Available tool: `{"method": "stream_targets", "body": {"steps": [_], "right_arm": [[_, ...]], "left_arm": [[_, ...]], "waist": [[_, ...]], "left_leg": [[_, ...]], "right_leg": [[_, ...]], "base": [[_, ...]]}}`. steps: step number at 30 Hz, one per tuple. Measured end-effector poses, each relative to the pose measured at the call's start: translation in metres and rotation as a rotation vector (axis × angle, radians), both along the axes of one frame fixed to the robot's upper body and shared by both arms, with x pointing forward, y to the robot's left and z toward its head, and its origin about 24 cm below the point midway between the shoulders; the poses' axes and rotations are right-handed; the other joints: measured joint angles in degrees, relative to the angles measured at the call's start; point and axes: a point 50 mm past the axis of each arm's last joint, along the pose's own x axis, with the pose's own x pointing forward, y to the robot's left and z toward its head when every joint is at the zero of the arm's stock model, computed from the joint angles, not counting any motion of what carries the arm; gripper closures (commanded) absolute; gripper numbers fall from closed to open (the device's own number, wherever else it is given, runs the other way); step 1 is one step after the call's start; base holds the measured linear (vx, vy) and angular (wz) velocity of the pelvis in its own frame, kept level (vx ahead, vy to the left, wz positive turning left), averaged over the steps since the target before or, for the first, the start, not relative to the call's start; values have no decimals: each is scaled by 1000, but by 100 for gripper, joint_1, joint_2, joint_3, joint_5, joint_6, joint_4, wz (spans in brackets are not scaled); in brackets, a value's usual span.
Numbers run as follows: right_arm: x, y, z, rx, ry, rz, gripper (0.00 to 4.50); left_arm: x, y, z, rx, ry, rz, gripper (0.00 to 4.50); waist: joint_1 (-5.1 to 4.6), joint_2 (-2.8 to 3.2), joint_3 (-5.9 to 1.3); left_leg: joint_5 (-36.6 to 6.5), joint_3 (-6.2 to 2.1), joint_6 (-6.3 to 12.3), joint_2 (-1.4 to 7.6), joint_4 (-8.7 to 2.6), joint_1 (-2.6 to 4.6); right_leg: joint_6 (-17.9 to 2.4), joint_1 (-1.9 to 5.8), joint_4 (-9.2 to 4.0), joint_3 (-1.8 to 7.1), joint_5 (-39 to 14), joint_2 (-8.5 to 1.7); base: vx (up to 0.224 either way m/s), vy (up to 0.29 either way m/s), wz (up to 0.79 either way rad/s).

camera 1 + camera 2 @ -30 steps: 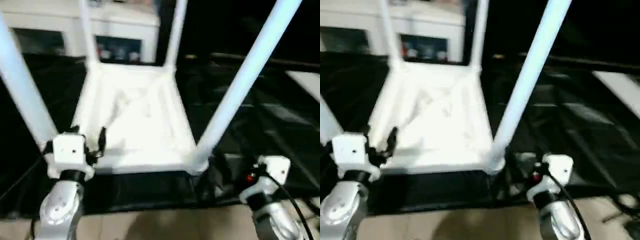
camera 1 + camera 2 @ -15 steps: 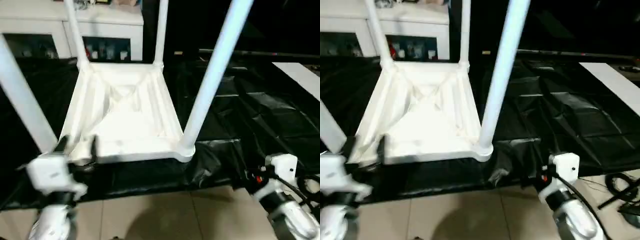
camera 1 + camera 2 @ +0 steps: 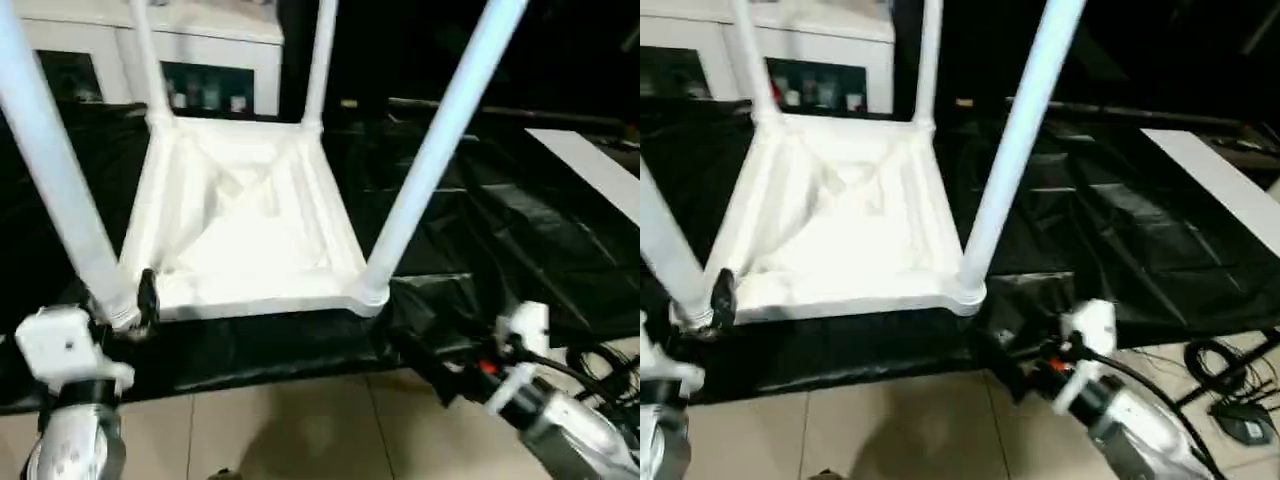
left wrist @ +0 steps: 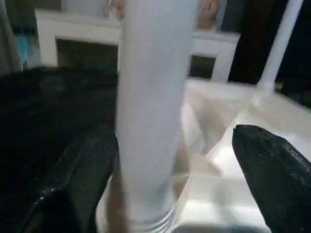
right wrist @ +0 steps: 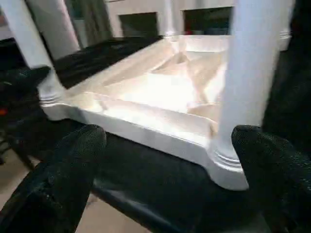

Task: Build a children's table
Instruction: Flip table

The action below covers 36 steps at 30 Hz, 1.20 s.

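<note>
Legs [image 3: 430, 165] stand in tabletop [image 3: 240, 225] corner sockets; both grippers [image 4: 170, 194] [image 5: 165, 184] spread, empty.

Light falls from above. The white tabletop [image 3: 245, 215] glares, its ribs washed out, while the black-draped counter [image 3: 520, 230] stays dim with faint sheen on its folds. Head views are soft with motion blur. In the left wrist view the near leg [image 4: 150, 111] is out of focus.
</note>
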Motion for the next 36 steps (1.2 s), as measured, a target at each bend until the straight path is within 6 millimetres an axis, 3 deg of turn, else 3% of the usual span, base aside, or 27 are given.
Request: {"method": "stream_targets", "body": {"steps": [5, 14, 23, 28, 34, 36], "right_arm": [[6, 10, -1, 29, 19, 83, 0], [15, 8, -7, 7, 39, 83, 0], [16, 13, -7, 6, 42, 116, 0], [16, 15, -10, 0, 47, 116, 0], [17, 20, -11, 5, 44, 101, 0], [16, 22, -11, 10, 44, 100, 0]], "left_arm": [[16, 21, -3, -13, 50, 94, 4], [27, 20, 1, -54, 45, 83, 4], [30, 15, -3, -79, 125, 56, 83], [29, 17, 1, -87, 138, 54, 129], [27, 23, 4, -84, 164, 60, 173], [27, 23, 5, -86, 170, 51, 190]], "waist": [[25, 2, 2], [83, 8, 8], [103, 49, 29], [223, 69, 26], [266, 172, -21], [292, 248, -49]], "left_leg": [[0, 14, 0, 0, 1, 13], [0, 68, 0, 2, -4, 61], [0, 74, 0, 5, -6, 79], [1, 130, 2, 5, -2, 78], [2, 170, 3, 9, -26, 43], [5, 171, 4, 13, -35, -1]], "right_leg": [[-2, -8, -1, -11, 2, -24], [-2, -5, -4, 4, 2, -51], [-4, -13, -3, 14, 4, -52], [-1, -42, -3, 83, 161, -52], [23, -94, 10, 149, 335, -32], [16, -130, 10, 148, 328, -27]], "base": [[0, 0, 0], [0, 0, 0], [0, 0, 0], [0, 0, 0], [31, -14, -1], [69, -24, -1]]}}
